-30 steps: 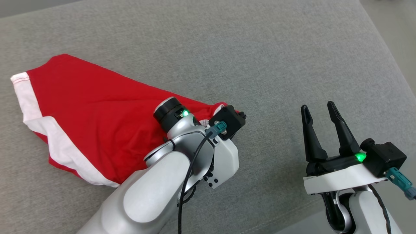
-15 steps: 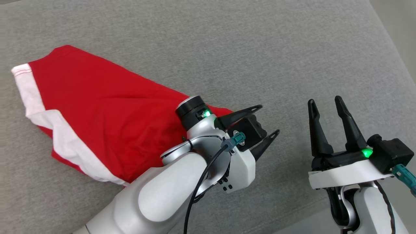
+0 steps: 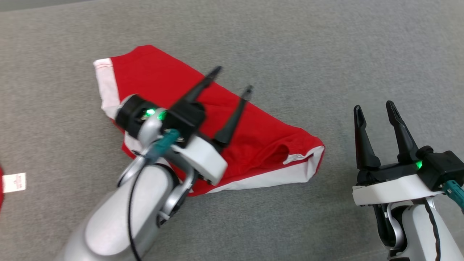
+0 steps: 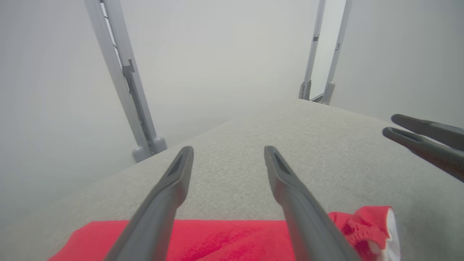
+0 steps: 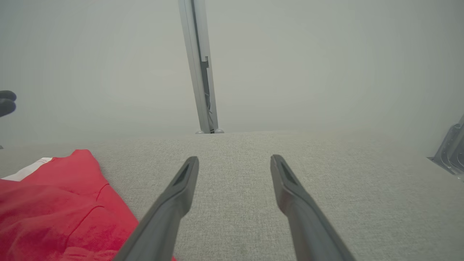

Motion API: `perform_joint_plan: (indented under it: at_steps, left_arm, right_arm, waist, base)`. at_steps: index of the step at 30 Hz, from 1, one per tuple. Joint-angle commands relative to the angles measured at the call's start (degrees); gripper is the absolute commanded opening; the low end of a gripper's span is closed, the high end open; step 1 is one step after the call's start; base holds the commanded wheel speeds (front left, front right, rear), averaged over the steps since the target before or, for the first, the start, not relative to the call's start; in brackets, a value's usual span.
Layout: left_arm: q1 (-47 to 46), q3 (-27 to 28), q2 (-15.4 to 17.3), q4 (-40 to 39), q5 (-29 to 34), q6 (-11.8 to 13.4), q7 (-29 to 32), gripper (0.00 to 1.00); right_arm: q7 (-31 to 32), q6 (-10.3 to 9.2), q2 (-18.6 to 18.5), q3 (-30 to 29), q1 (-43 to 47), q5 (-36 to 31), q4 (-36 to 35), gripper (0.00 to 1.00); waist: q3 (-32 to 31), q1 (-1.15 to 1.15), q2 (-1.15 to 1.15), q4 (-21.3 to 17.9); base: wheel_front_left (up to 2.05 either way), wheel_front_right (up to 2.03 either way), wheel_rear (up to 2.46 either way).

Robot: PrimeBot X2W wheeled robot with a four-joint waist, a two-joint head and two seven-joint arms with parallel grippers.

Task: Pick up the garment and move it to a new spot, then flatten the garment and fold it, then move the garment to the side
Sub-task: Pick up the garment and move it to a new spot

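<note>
Two empty grippers, one limp garment [image 3: 266, 136]

Leftmost, the left gripper [image 3: 232, 78] hangs over the garment, fingers spread wide, gripping nothing. The red, white-trimmed cloth lies rumpled and partly doubled on the grey cushion [image 3: 326, 54], left of centre. Rightward, the right gripper [image 3: 373, 105] stands equally wide and empty over bare cushion, near the white hem. The garment looks light, soft and floppy; pinching the stitched white edges at two corners should hold best.

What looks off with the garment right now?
The red garment lies askew on the grey fabric surface, its white-trimmed right end bunched and gaping open. A white label lies apart near the head view's left edge.
</note>
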Motion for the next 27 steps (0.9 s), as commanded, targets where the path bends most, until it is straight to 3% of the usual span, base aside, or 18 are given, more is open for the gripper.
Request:
perform_joint_plan:
  at_steps: [1, 7, 13, 21, 27]
  left_arm:
    - [2.24, 2.8, 1.28, -1.17, -1.27, 2.31, -1.18, 1.0]
    - [8.93, 11.66, 4.44, -3.61, -5.28, 8.06, -6.02, 1.0]
    - [16.46, 18.74, 7.12, -4.42, -9.08, 11.22, -10.84, 1.0]
    - [24.38, 23.61, 9.39, -3.37, -11.21, 13.04, -14.2, 1.0]
    - [30.07, 25.03, 9.4, -2.18, -12.49, 11.13, -16.16, 1.0]
  right_arm:
    - [-0.18, 0.13, -0.32, -0.31, 0.15, -0.92, 0.26, 1.0]
    - [-0.18, 0.12, -0.34, -0.14, 0.92, -2.81, 1.33, 1.0]
    - [-0.18, 0.12, -0.34, 0.56, 1.91, -3.8, 2.47, 1.0]
    - [-0.17, 0.12, -0.35, 1.27, 3.44, -4.28, 4.0, 1.0]
    - [-0.18, 0.12, -0.34, 1.74, 5.52, -4.19, 5.3, 1.0]
  waist:
    - [-1.83, 0.0, 0.0, 2.84]
    - [-4.21, 0.0, 0.0, 5.9]
    - [-6.55, 0.0, 0.0, 7.77]
    - [-9.96, 0.0, 0.0, 8.88]
    - [-13.42, 0.0, 0.0, 9.14]
  base:
    - [0.0, 0.0, 0.0]
    - [0.0, 0.0, 0.0]
    - [0.0, 0.0, 0.0]
    - [0.0, 0.0, 0.0]
    - [0.0, 0.0, 0.0]
